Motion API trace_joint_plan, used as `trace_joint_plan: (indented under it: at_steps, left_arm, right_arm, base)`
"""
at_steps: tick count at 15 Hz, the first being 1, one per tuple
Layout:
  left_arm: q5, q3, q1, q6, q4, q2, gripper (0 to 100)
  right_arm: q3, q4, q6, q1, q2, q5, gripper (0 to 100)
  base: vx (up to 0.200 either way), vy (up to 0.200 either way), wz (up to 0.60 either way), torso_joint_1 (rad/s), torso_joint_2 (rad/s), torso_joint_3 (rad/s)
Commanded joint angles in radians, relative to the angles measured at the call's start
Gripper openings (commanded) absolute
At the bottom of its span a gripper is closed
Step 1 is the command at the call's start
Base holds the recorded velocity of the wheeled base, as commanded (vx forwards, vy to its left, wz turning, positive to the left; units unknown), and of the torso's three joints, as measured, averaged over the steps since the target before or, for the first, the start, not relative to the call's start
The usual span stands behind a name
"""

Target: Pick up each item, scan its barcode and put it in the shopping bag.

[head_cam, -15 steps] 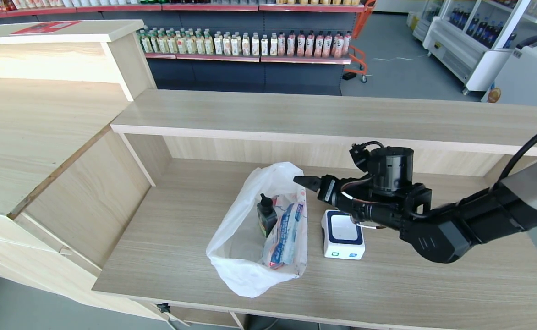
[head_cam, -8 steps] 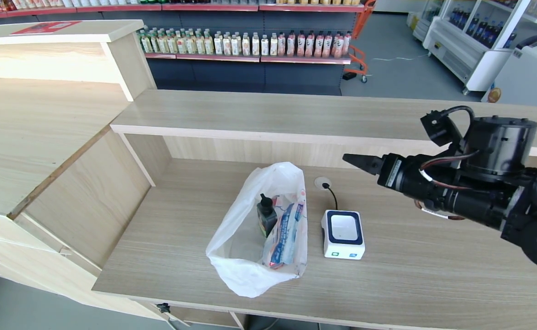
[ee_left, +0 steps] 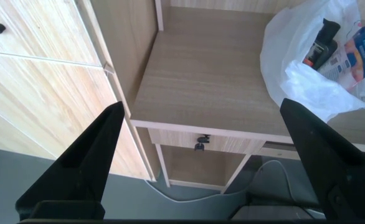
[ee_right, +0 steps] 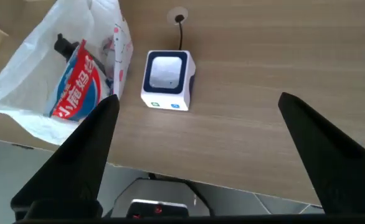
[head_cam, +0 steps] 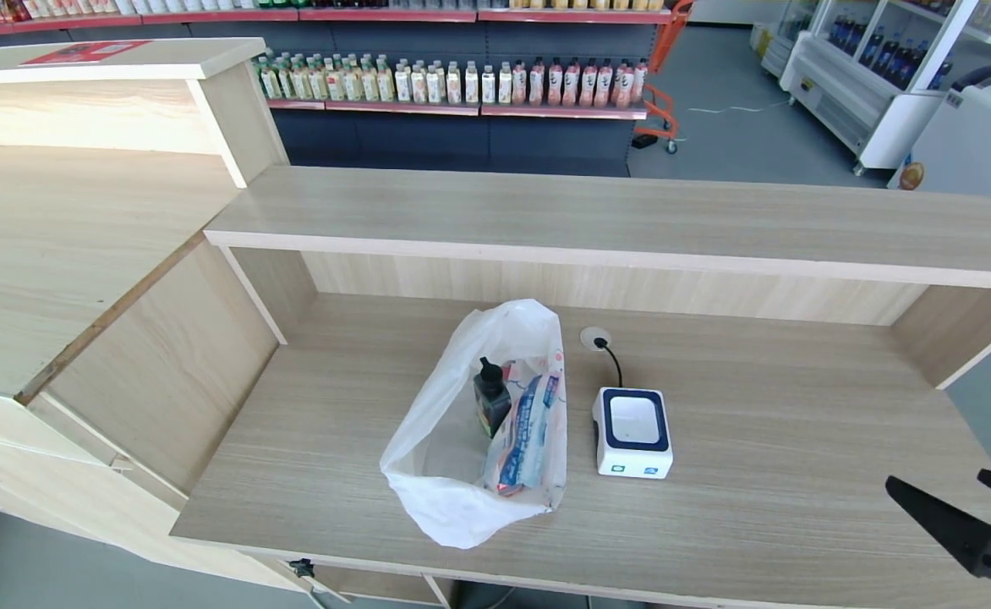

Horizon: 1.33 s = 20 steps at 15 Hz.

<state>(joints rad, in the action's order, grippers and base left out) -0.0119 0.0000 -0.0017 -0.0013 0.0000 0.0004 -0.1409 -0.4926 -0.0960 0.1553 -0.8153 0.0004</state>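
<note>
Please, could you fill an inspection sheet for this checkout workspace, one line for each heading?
Surface: wooden counter, under a raised ledge.
Job's things: white plastic shopping bag lies open, with a black bottle and a blue-and-red packet inside; the barcode scanner stands right of the bag.
Clutter: nothing seen.
Grippers: the left tool is open and empty, off the counter's front left corner, near the drawers; the right tool is open and empty, at the counter's near right side.
Cables: the scanner cable runs back into a hole in the counter.
Surroundings: shop shelves with bottles; a glass-door cooler.
</note>
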Motion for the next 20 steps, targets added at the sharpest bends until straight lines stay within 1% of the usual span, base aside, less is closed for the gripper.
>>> trace_joint_plan:
  at_steps: [1,2,3,5,7,20]
  left_arm:
    - [0.0,0.0,0.0,0.0,0.0,0.0,100]
    - [0.0,0.0,0.0,0.0,0.0,0.0,100]
    - [0.0,0.0,0.0,0.0,0.0,0.0,100]
    - [0.0,0.0,0.0,0.0,0.0,0.0,100]
    - [-0.002,0.0,0.0,0.0,0.0,0.0,100]
    - [0.0,0.0,0.0,0.0,0.0,0.0,100]
  right_arm:
    - [0.141,0.358,0.093,-0.125,0.627,-0.014,100]
    - [0.141,0.479,0.091,-0.163,0.726,-0.016,100]
    - [0.139,0.496,0.093,-0.172,0.785,-0.016,100]
    - [0.141,0.496,0.114,-0.158,0.815,-0.016,100]
    - [0.141,0.496,0.094,-0.158,0.815,-0.017,100]
    - [0.141,0.496,0.111,-0.158,0.815,-0.016,100]
  base:
    - [0.0,0.0,0.0,0.0,0.0,0.0]
    - [0.0,0.0,0.0,0.0,0.0,0.0]
    - [0.0,0.0,0.0,0.0,0.0,0.0]
    - [0.0,0.0,0.0,0.0,0.0,0.0]
    - [0.0,0.0,0.0,0.0,0.0,0.0]
    - [0.0,0.0,0.0,0.0,0.0,0.0]
